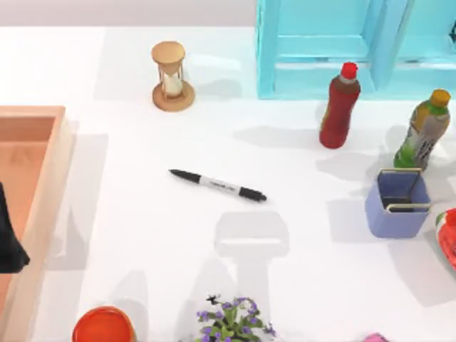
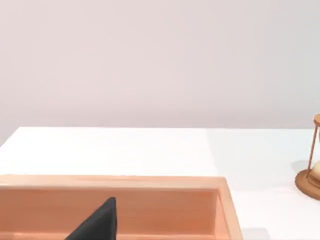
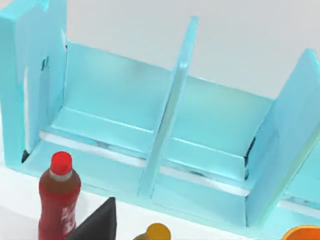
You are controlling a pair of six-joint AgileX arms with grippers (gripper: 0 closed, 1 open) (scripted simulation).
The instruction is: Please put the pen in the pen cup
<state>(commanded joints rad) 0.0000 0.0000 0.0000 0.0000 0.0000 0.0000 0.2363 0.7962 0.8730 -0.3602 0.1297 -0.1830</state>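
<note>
lying flat mid-table, the pen sat well left of the pen cup; both grippers' grip state could not be told.

Black pen lies flat, blue pen cup upright.

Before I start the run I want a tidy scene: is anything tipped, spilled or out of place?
Only the pen is out of place: it lies flat on the table, apart from the upright pen cup. The hourglass and both bottles stand upright; nothing spilled.
</note>
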